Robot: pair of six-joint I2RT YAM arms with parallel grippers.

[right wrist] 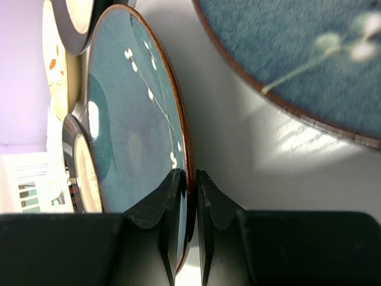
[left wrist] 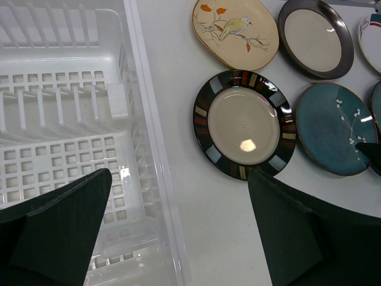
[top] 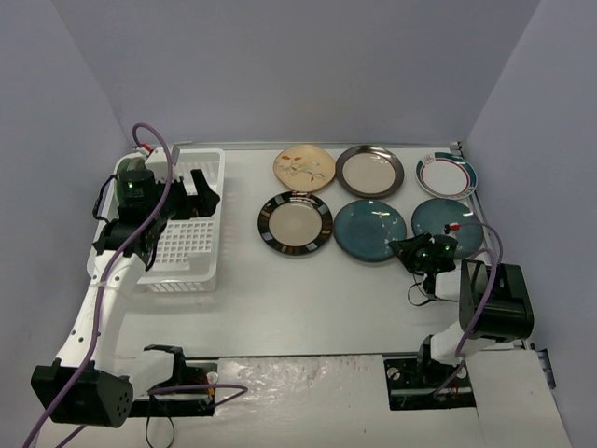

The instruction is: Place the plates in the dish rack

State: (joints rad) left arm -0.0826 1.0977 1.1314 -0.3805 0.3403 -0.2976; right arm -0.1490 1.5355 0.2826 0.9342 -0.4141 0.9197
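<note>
Partly hidden | teal plate [right wrist: 134,119] rim | pinched by right gripper [right wrist: 189,182]

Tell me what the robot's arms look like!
Two thin arms. The left arm has white tubes and black joints; the right arm looks mostly black. A purple cable loops along each. Little green lights glow near the wrists. The left pincer and right pincer each have two flat black fingers.
</note>
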